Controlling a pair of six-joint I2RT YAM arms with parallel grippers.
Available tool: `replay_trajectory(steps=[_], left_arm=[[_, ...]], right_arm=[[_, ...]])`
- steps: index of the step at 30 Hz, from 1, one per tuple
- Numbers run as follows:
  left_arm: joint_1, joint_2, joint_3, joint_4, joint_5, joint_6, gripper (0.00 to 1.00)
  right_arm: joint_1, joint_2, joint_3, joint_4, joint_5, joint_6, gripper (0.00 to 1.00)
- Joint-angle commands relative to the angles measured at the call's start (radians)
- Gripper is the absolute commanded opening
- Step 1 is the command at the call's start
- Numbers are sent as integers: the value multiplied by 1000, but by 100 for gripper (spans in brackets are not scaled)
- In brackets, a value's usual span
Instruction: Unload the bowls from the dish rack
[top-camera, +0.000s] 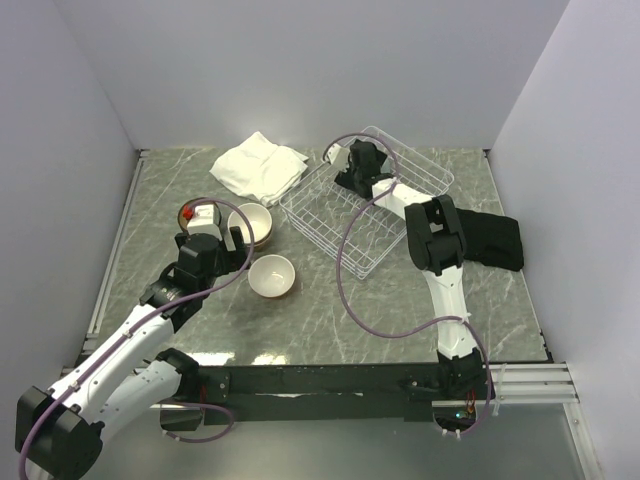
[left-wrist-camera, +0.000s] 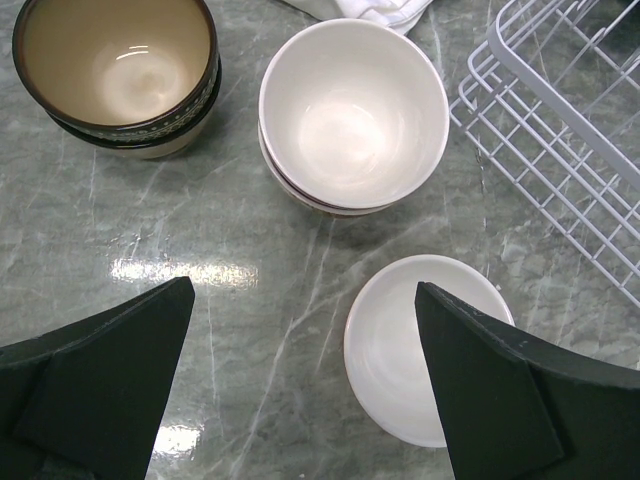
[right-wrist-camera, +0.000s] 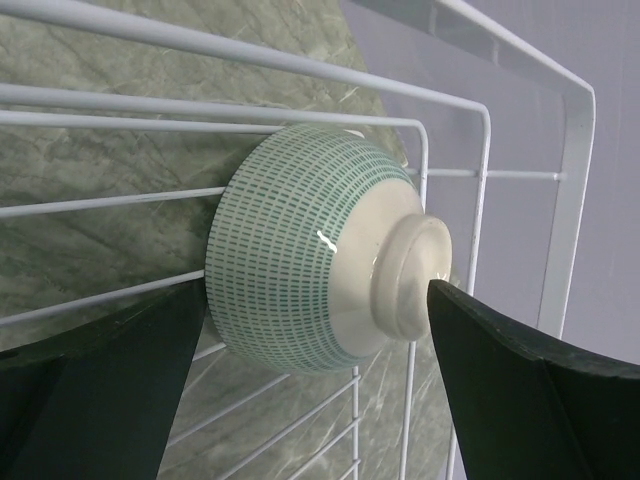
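1. The rack (top-camera: 335, 225), centre-right in the top view, holds one green bowl (right-wrist-camera: 300, 265) on its side near a corner.
2. The right gripper (right-wrist-camera: 315, 295) is spread wide, straddling it.
3. The left gripper (left-wrist-camera: 305, 288) is wide and empty above bare table (left-wrist-camera: 250, 270); a white bowl (left-wrist-camera: 400, 350) sits lower right.

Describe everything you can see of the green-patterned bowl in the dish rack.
The green-patterned bowl looks like glossy ceramic, white with rows of small green dashes and a plain white foot ring. It lies tipped on its side near a corner of the dish rack, resting against the white wires, with its foot toward the wrist camera. The open right gripper straddles it; whether they touch is unclear. Its inside is hidden.
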Motion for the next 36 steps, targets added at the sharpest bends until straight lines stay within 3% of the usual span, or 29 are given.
replay_trajectory(steps=[1,5,8,17,36], left_arm=[[0,2,1,12,17,5,99],[0,-3,1,12,15,2,100],[0,-8,-2,17,15,-1,99],[0,-21,-2,26,9,-1,99],[0,-54,6,43,40,5,99]], right_arm=[[-1,39,18,-9,20,-15,97],[-1,12,-17,21,55,-15,86],[1,-28,-45,40,57,-16,71],[12,-160,-106,48,52,10,45],[18,-326,-148,-110,-43,258,23]])
